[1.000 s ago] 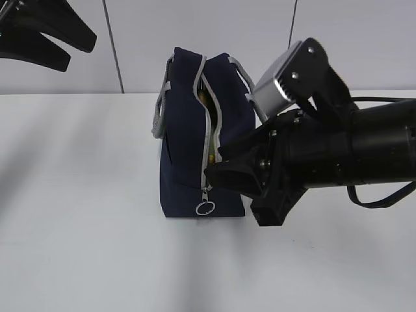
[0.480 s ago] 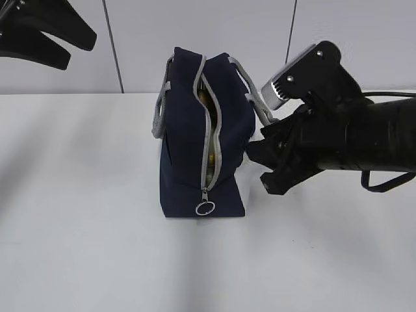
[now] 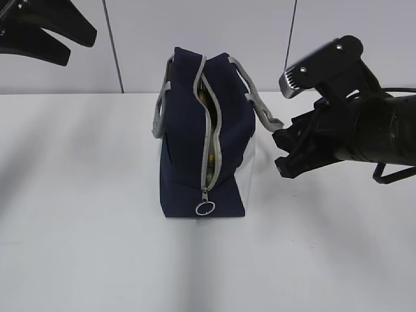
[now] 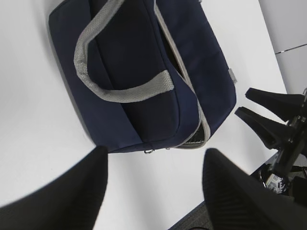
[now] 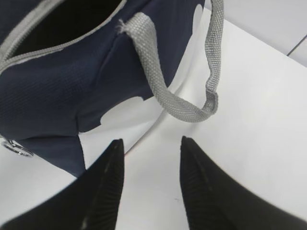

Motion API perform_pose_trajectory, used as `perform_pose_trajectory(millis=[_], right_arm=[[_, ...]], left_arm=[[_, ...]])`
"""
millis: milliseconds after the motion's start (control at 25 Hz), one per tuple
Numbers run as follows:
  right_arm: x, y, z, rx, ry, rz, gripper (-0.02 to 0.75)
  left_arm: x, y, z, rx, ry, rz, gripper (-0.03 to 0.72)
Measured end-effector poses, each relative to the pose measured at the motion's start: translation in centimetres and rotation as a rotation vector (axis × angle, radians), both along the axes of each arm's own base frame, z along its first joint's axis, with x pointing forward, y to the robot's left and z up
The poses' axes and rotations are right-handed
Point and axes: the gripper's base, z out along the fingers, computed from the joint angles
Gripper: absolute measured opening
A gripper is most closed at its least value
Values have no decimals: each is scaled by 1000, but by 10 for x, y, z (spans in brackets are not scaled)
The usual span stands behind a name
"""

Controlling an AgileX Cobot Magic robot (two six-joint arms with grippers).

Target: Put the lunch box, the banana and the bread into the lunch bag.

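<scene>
The right gripper is pulling back from the lunch bag: a second ago its fingers were reaching across the front of the bag low by the zipper, half a second ago they were level with the bag's right side, and now they are hanging clear of it to the right, near the drooping right handle but not touching it. Its fingers are standing moderately apart with nothing between them (the right wrist view shows only bare table in the gap). That retreat with nothing in the grip suggests, as a judgement, that the last item is already dropped in and the packing is close to done.

The left gripper is hovering well above and to the left of the bag, fingers spread wide and carrying nothing.

Counting: one lunch bag, standing upright, its zipper gaping along the top and down the front to the ring pull; two grey handles; two grippers. A sliver of yellowish-brown is showing inside the opening, probably the banana or the bread (too little is showing to tell which). No lunch box, banana or bread is lying on the table around the bag, so all three are presumably inside it.
</scene>
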Motion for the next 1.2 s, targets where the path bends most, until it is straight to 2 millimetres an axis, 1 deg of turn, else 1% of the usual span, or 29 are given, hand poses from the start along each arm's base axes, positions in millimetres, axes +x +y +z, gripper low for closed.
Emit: perform_pose_trajectory(millis=[120,240,360,480,560,720,760,840,960,1200], right_arm=[[-2,8,4,-72,-39,8,290],[-10,25,8,-139,-84,56,290],[-21,42,9,-132,-92,122,290],[-28,52,9,-93,-78,139,290],[-32,58,8,-82,-78,128,290],[-38,68,4,-143,-128,84,290],[-40,71,4,-135,-131,81,290],[-42,76,3,-83,-125,90,290],[-47,79,-5,-8,-101,117,290],[-62,74,-28,87,-66,178,290]], left_arm=[[0,0,0,0,-3,2,433],[0,0,0,1,-3,2,433],[0,1,0,11,-4,3,431],[0,1,-1,17,-5,3,431],[1,2,-1,23,-7,4,431],[1,2,-1,32,-14,10,431],[2,2,-1,33,-16,11,431],[2,2,-1,33,-17,12,431],[2,3,-1,36,-17,12,430],[2,3,-2,39,-18,13,424]])
